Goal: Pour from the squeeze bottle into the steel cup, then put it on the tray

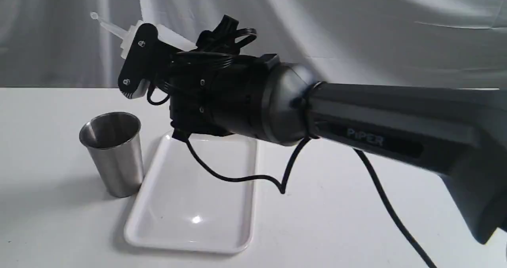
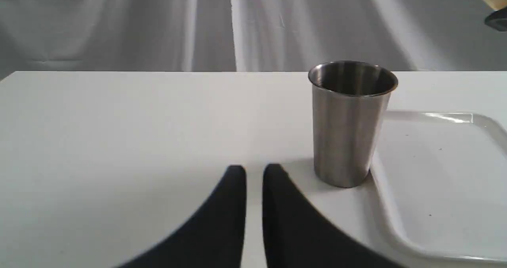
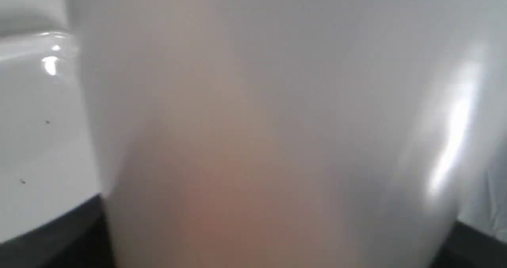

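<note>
Right claw (image 1: 138,50): clamped round the squeeze bottle (image 1: 176,39), which lies tilted, nozzle slanting upward past the fingers (image 1: 134,64).
Steel cup (image 1: 115,153): upright on the tabletop (image 1: 356,204), below that claw, toward its nozzle side.
Tray (image 1: 190,204): beneath the right claw, just beside the cup.
Left claw (image 2: 254,177): fingers (image 2: 225,220) all but together, thin slit, nothing held; cup just ahead, off to one side.

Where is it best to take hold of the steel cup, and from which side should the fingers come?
Grip the steel cup around its upper wall, coming in level from the side away from the tray. It stands upright with no handle, it widens toward the rim, and the tray's edge sits close beside its base.
</note>
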`<state>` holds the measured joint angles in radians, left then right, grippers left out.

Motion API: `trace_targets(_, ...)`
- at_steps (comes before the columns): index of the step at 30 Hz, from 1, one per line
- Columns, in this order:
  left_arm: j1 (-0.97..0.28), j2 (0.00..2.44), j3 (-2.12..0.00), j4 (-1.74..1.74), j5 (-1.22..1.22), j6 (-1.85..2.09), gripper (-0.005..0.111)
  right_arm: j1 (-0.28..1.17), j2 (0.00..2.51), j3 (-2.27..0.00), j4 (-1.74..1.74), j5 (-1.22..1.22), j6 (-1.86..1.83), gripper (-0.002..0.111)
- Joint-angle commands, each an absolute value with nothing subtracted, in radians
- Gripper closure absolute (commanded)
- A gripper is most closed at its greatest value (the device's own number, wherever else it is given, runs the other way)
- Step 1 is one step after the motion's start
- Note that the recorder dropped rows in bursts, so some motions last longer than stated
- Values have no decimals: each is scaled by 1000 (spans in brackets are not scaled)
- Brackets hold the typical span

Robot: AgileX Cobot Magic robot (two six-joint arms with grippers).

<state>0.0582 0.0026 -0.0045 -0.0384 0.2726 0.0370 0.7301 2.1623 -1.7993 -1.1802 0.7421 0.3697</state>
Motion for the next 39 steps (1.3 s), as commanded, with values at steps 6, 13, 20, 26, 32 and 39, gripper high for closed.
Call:
trace_targets(6, 54, 0, 0, -34, 266, 32, 98, 757, 2160, -1812, -1350, 782, 372, 108)
trace_targets(13, 54, 0, 0, -34, 266, 34, 98, 761, 2173, -1812, -1350, 796, 372, 108)
trace_targets(20, 54, 0, 0, -34, 266, 34, 98, 768, 2203, -1812, -1345, 788, 392, 108)
trace_targets(26, 54, 0, 0, -34, 266, 30, 98, 768, 2205, -1812, -1357, 786, 397, 108)
trace_targets(32, 54, 0, 0, -34, 266, 30, 98, 768, 2205, -1812, -1407, 798, 349, 108)
trace_targets(39, 54, 0, 0, -34, 266, 34, 98, 768, 2226, -1812, -1415, 851, 186, 108)
